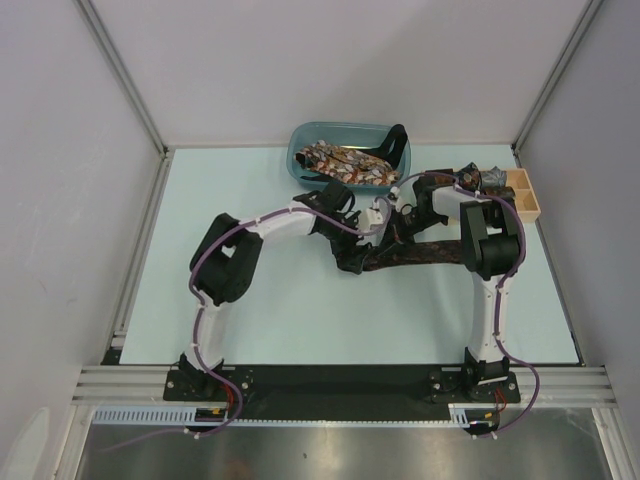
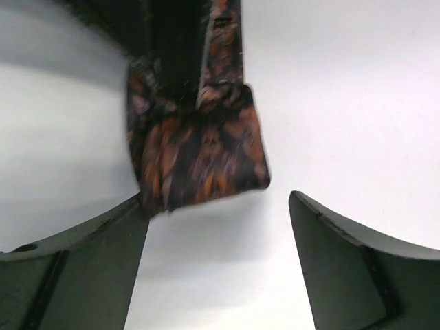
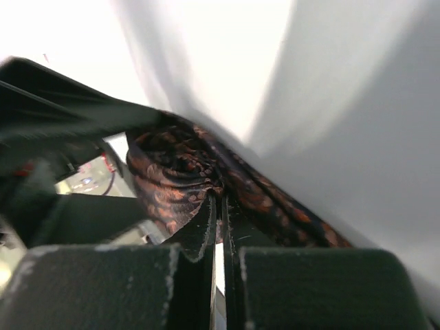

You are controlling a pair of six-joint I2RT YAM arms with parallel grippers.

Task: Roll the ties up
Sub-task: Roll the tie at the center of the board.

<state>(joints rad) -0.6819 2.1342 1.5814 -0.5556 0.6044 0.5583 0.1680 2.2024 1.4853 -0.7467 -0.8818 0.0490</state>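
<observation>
A dark brown tie (image 1: 425,252) with an orange print lies across the table's middle. My right gripper (image 3: 221,201) is shut on a bunched fold of this tie (image 3: 170,180), at its partly coiled end. In the left wrist view the tie's folded end (image 2: 199,148) lies just ahead of my left gripper (image 2: 216,198), which is open with bare table between its fingers (image 2: 82,261). The cloth touches the left fingertip. In the top view, both grippers meet over the tie: left (image 1: 380,216), right (image 1: 405,208).
A blue bin (image 1: 300,160) at the back holds more patterned ties (image 1: 340,158). At the back right, a wooden box (image 1: 524,195) stands with rolled ties inside it. Walls close in the table on three sides.
</observation>
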